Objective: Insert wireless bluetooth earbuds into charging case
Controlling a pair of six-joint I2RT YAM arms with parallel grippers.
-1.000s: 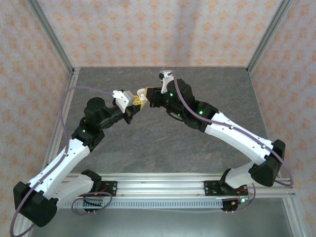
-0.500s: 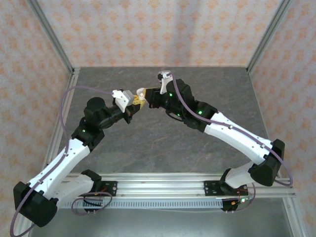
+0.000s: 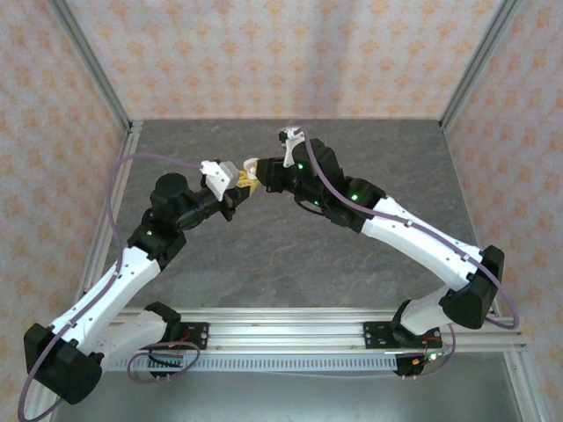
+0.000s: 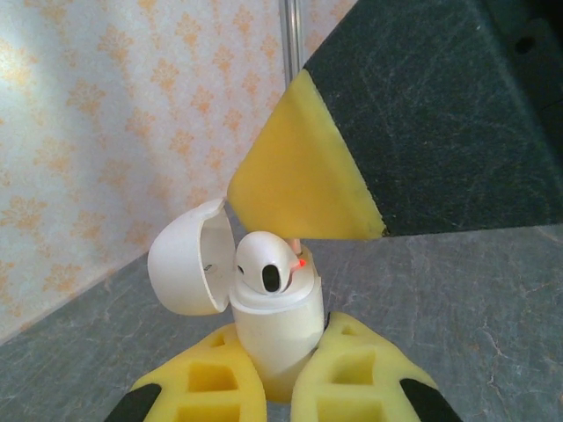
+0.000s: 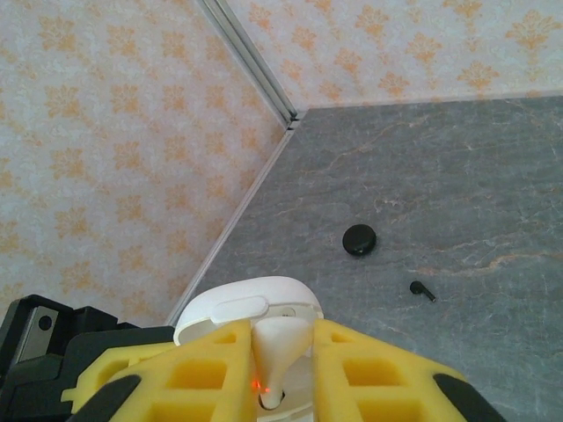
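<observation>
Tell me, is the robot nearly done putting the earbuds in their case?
Partly. Done: the white charging case is open, gripped by the left pincer. In hand: a white earbud sits in its slot, the right pincer straddling it. To do: a black earbud lies loose on the table.

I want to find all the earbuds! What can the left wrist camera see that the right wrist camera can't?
Left wrist: the charging case from the side, pinched in the left gripper. Right wrist: a black earbud and a round black thing lying on the table. Both: the white earbud poking out of the case, a red light beside it.
</observation>
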